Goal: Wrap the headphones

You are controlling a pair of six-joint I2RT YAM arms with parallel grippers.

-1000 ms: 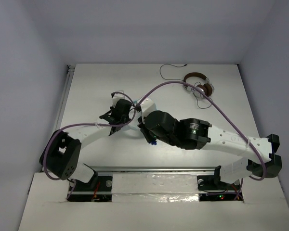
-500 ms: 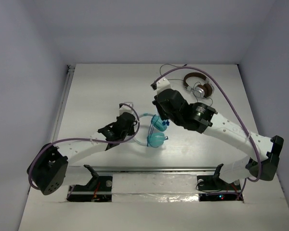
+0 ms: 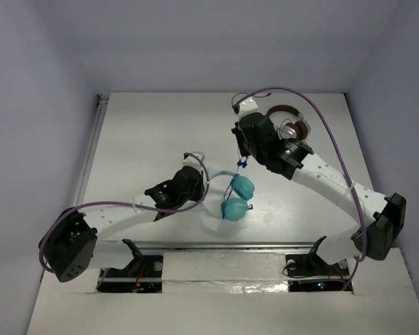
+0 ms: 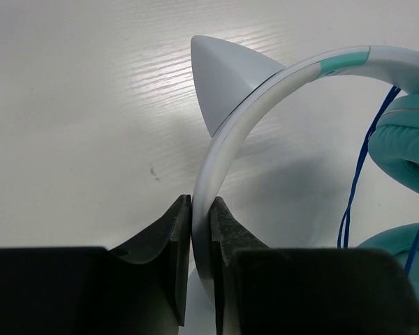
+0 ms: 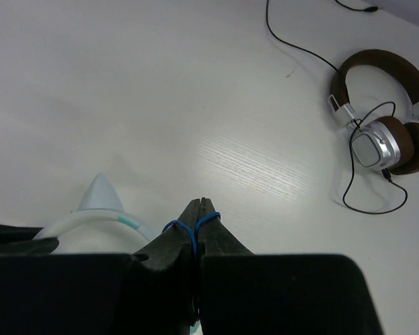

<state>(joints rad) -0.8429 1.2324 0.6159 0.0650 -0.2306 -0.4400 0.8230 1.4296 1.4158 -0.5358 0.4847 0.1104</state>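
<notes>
The teal headphones (image 3: 236, 197) lie near the table's middle, with two teal ear cups (image 4: 408, 143) and a white headband (image 4: 227, 146) with a pointed ear (image 4: 220, 77). My left gripper (image 4: 199, 230) is shut on the white headband; it shows in the top view (image 3: 199, 183) just left of the cups. My right gripper (image 5: 200, 209) is shut on the thin blue cable (image 5: 188, 230), which loops over both fingers. In the top view it (image 3: 243, 162) is above the cups, with the cable (image 3: 239, 171) running down to them.
Brown-and-silver headphones (image 3: 290, 124) with a dark cable (image 5: 300, 52) lie at the back right, close behind the right arm; they also show in the right wrist view (image 5: 380, 112). The table (image 3: 140, 132) has a metal rail along its left edge.
The right gripper has moved back and to the right, drawing the blue cable up from the cups. The headphones and left gripper have shifted to the right; the cups are now uncovered.
</notes>
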